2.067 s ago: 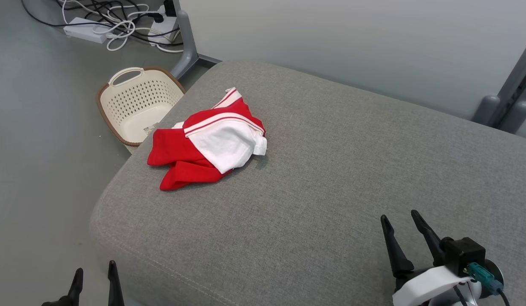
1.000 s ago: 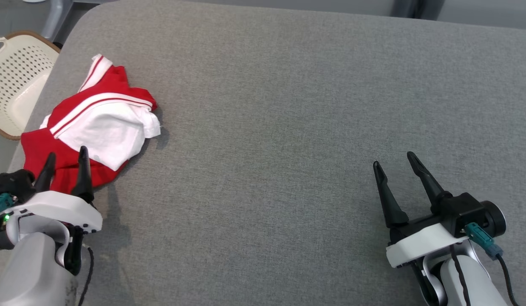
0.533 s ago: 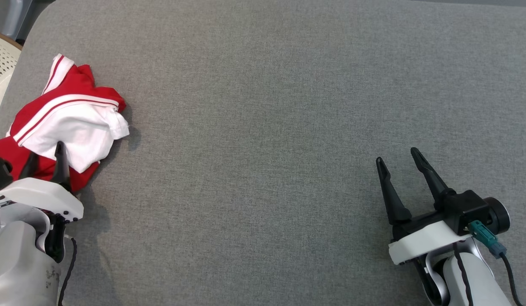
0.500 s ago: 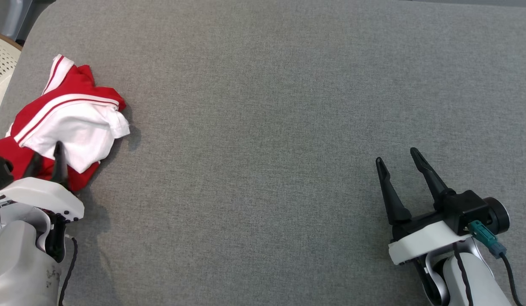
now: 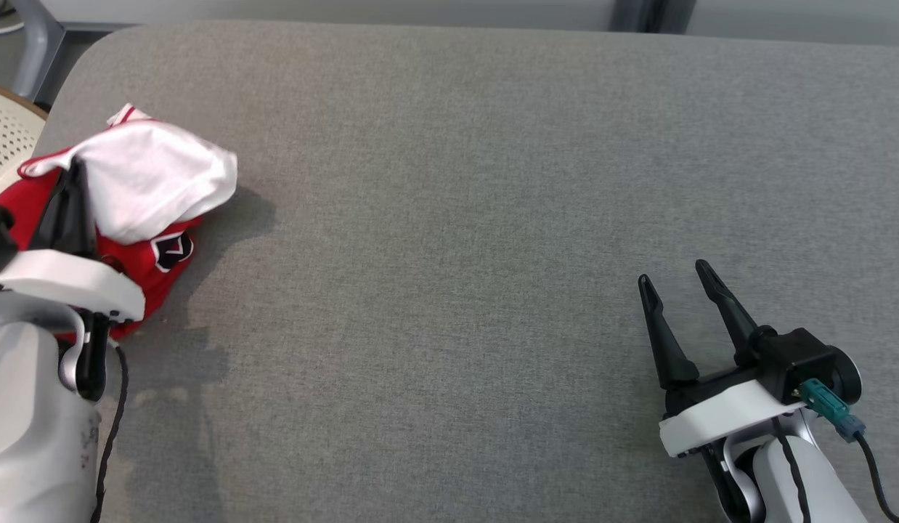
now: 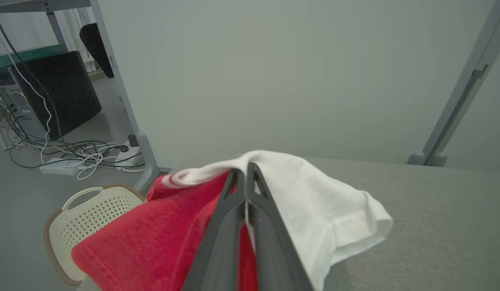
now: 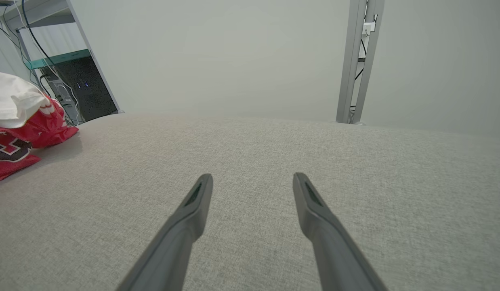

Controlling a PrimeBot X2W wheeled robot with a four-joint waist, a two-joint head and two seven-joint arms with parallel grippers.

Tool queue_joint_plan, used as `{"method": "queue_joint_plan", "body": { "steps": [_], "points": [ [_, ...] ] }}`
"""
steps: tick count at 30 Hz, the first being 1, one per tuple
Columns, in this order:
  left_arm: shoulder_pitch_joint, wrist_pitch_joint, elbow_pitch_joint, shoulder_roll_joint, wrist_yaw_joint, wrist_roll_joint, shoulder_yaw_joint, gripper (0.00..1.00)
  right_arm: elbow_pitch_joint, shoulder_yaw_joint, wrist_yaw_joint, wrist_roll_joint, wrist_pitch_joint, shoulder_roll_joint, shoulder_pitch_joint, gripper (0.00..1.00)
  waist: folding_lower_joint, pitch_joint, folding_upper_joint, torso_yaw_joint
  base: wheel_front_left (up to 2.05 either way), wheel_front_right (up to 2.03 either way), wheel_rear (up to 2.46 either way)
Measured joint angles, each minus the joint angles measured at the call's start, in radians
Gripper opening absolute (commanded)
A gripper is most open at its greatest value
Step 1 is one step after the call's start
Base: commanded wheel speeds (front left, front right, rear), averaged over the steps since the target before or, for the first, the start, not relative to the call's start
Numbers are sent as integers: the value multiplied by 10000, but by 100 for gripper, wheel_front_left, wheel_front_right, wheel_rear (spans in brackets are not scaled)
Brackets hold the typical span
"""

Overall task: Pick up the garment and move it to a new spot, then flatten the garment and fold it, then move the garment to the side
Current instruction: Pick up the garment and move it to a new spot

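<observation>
Pinching the garment (image 6: 314, 194), left gripper (image 6: 244, 171) fingers (image 6: 221, 234) meet at its white fold.

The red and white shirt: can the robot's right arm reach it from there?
Probably, but it's a long stretch. Only bare grey cushion lies between the open right gripper and the shirt, which the left gripper is pinching.

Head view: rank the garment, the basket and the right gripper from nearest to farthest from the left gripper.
1. garment: clamped in the shut left gripper, at the left end of the cushion.
2. basket: just past the cushion's left edge.
3. right gripper: far across at lower right, open.
</observation>
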Motion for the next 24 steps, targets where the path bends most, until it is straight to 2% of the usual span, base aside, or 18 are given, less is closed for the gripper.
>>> {"method": "queue_joint_plan", "body": {
  "steps": [4,8,15,19,24],
  "points": [
    [137,-2,-1227,-205,-4,512,-163,0,67,29,0,228,0,-4,48,100,0,-289,0,-193,0,0,0],
    [233,0,-2067,-732,-29,631,-654,0,113,27,0,443,0,-2,120,100,0,-539,0,-518,0,0,0],
    [407,0,-2372,-1962,-31,385,-2652,0,155,-121,0,717,0,-8,267,100,0,-809,0,-1275,0,0,0],
    [385,0,-2105,-2234,-33,-2,-3963,0,163,-73,0,821,0,-2,258,100,0,-861,0,-1783,0,0,0],
    [308,0,-2234,-2265,-33,-907,-5572,0,157,-46,0,930,0,-2,249,100,0,-877,0,-2426,0,0,0]
  ]
}}
